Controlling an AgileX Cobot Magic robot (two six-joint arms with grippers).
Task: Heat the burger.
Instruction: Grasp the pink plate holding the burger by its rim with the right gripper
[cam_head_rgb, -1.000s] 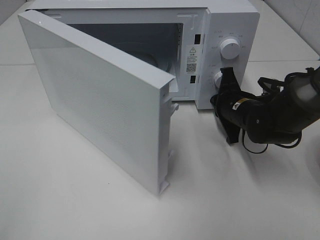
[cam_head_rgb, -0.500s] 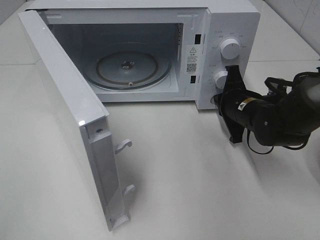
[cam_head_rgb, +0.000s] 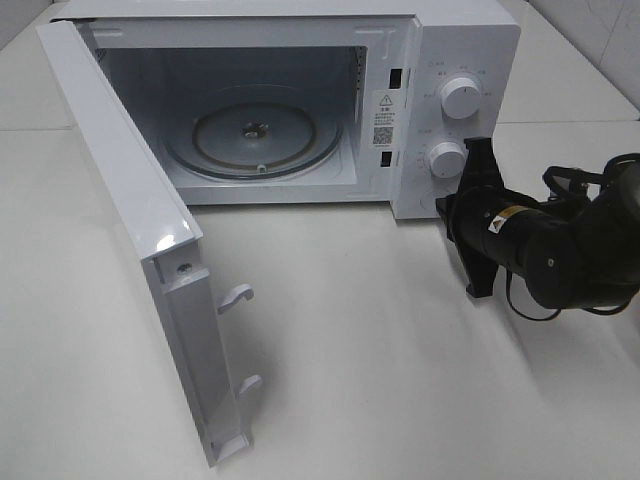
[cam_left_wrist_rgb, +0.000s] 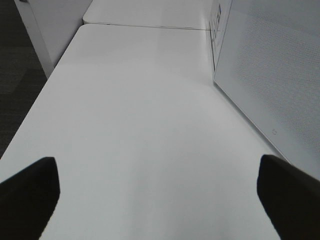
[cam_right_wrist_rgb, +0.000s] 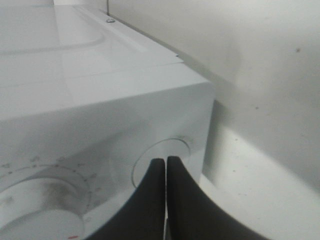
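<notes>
At the desk's (cam_head_rgb: 400, 350) far edge, seen from high up, my boxy white microwave (cam_head_rgb: 470, 40) stands with its door (cam_head_rgb: 130, 230) wide open, the door's free edge reaching toward the near left corner. Bare matte desk lies open before the cavity, where a round glass turntable (cam_head_rgb: 255, 135) sits. Two round white knobs (cam_head_rgb: 460, 97) mark the panel; my black right gripper (cam_head_rgb: 445, 207) is just beside its lower corner, toward the desk's right edge.

From the left wrist, my left gripper (cam_left_wrist_rgb: 160, 187) spreads its dark fingers (cam_left_wrist_rgb: 30, 187) wide over smooth white desk, holding nothing, beside the door's dot-patterned face.

From the right wrist, the right gripper's two fingers are pressed together, empty, before a round button (cam_right_wrist_rgb: 175, 145).

I cannot see the burger in any view.
</notes>
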